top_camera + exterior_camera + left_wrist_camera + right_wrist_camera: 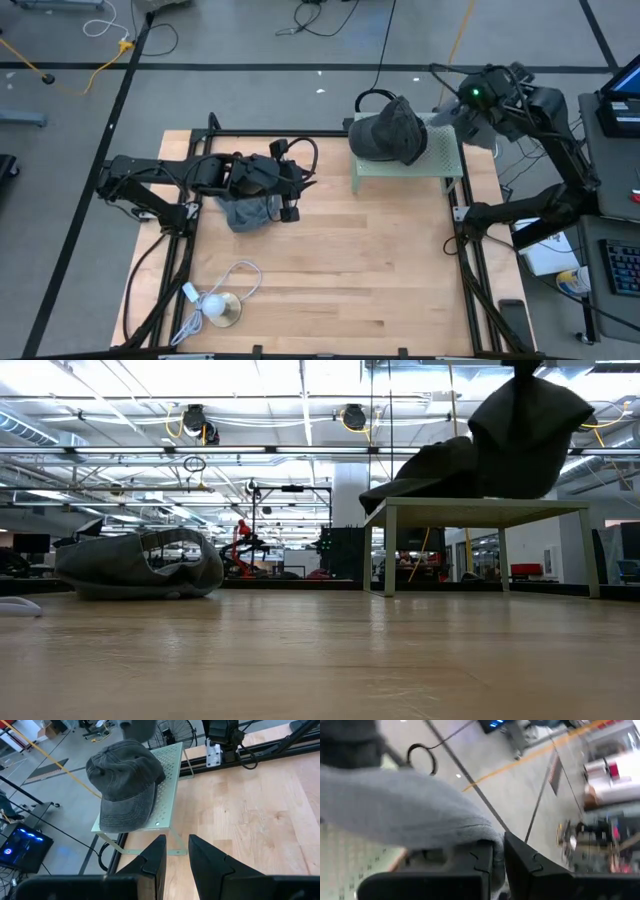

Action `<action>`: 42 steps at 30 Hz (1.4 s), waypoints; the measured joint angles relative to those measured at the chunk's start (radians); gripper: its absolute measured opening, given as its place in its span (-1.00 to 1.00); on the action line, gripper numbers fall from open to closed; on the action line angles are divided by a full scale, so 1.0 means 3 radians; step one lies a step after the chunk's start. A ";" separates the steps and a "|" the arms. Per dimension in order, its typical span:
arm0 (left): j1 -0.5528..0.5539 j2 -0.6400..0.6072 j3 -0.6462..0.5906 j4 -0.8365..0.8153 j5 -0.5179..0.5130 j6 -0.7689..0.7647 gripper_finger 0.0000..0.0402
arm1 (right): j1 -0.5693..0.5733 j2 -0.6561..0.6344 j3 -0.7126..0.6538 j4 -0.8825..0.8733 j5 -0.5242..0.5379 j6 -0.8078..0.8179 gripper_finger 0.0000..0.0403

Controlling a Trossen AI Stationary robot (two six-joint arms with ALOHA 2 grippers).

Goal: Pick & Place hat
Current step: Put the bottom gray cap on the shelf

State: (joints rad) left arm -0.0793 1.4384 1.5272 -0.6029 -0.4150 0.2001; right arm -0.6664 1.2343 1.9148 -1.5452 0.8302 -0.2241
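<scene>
A dark grey cap (388, 130) (125, 785) sits on a pale green perforated stand (440, 150) at the table's far right. In the low view the dark cap (520, 440) lies low on the stand's left part. My right gripper (447, 117) (498, 855) is at the cap's right side, shut on another, lighter grey cap. A third, lighter grey cap (250, 212) (140, 565) lies on the table's left half. My left gripper (290, 203) (177, 855) hovers just right of it, narrowly open and holding nothing. My right gripper pinches a fold of the held cap's cloth (485, 837) between its two fingers. In the low view the held cap hangs below the gripper. The dark cap's brim end (400, 485) rests on the stand's top.
A white cable with a round disc (222, 307) lies at the table's near left. Black frame rails (470, 260) run along the table's sides. Bare wood (370, 260) lies between the light cap and the stand's legs (385, 555).
</scene>
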 joint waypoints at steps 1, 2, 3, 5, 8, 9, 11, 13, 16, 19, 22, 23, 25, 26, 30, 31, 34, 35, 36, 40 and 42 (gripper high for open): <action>0.0004 0.0000 0.0000 0.0000 0.0007 -0.0001 -0.56 | -0.0026 0.0002 -0.0001 -0.0002 0.0074 0.0131 -0.91; 0.0009 0.0000 0.0000 0.0001 0.0028 -0.0001 -0.56 | -0.0051 0.0005 -0.0001 -0.0002 0.0119 0.0268 -0.91; 0.0019 0.0000 0.0000 0.0001 0.0044 0.0000 -0.56 | -0.0075 0.0006 -0.0001 -0.0007 0.0113 0.0404 -0.91; 0.0032 0.0000 0.0000 0.0000 0.0081 -0.0007 -0.56 | -0.0116 0.0015 0.0000 -0.0051 0.0028 0.0737 -0.91; 0.0059 0.0000 0.0000 0.0001 0.0114 -0.0079 -0.56 | -0.0182 0.0037 -0.0001 -0.0088 -0.0189 0.1399 -0.91; 0.0066 0.0000 0.0000 0.0000 0.0140 -0.0091 -0.56 | -0.0202 0.0041 -0.0001 -0.0075 -0.0306 0.1610 -0.91; 0.0073 0.0000 0.0000 0.0001 0.0179 -0.0092 -0.56 | -0.0229 0.0056 -0.0001 -0.0062 -0.0546 0.1961 -0.90; 0.0071 0.0000 0.0000 0.0000 0.0185 -0.0070 -0.56 | -0.0245 0.0073 -0.0001 -0.0092 -0.0679 0.2202 -0.89; 0.0071 0.0000 0.0000 0.0000 0.0190 -0.0066 -0.56 | -0.0246 0.0083 -0.0019 -0.0079 -0.0679 0.2571 -0.91; 0.0070 0.0000 0.0001 0.0001 0.0192 -0.0077 -0.56 | -0.0246 0.0074 -0.0097 -0.0080 -0.0680 0.2946 -0.91; 0.0071 0.0000 0.0000 0.0001 0.0194 -0.0113 -0.56 | -0.0246 0.0078 -0.0238 -0.0082 -0.0665 0.3103 -0.91; 0.0071 0.0000 0.0001 0.0002 0.0194 -0.0114 -0.56 | -0.0246 0.0078 -0.0289 -0.0082 -0.0654 0.3188 -0.91; 0.0071 0.0000 0.0001 0.0003 0.0194 -0.0100 -0.56 | -0.0243 0.0071 -0.0369 -0.0083 -0.0573 0.3396 -0.91; 0.0071 0.0000 0.0001 0.0002 0.0195 -0.0099 -0.56 | -0.0243 0.0064 -0.0398 -0.0085 -0.0512 0.3484 -0.91; 0.0071 0.0000 0.0001 0.0001 0.0279 -0.0062 -0.56 | -0.0240 0.0041 -0.0431 -0.0086 -0.0123 0.3863 -0.91; 0.0071 0.0000 0.0001 0.0001 0.0301 -0.0062 -0.56 | -0.0240 0.0029 -0.0418 -0.0089 -0.0060 0.3905 -0.91; 0.0073 0.0000 0.0001 0.0000 0.0340 -0.0062 -0.56 | -0.0240 -0.0026 -0.0401 -0.0088 -0.0068 0.3920 -0.91; 0.0073 0.0000 0.0001 0.0001 0.0343 -0.0062 -0.56 | -0.0240 -0.0042 -0.0401 -0.0091 -0.0091 0.3930 -0.91; 0.0073 0.0000 0.0001 0.0001 0.0343 -0.0062 -0.56 | -0.0240 -0.0056 -0.0401 -0.0088 -0.0114 0.3936 -0.91; 0.0073 0.0000 0.0001 0.0000 0.0343 -0.0061 -0.56 | -0.0240 -0.0070 -0.0405 -0.0087 -0.0147 0.3940 -0.91; 0.0073 0.0000 0.0001 -0.0002 0.0343 -0.0062 -0.56 | -0.0238 -0.0062 -0.0461 -0.0081 -0.0152 0.3985 -0.91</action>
State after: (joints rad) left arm -0.0574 1.4384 1.5276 -0.6035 -0.3122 0.1816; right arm -0.7380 1.2156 1.7765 -1.5696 0.7845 0.9712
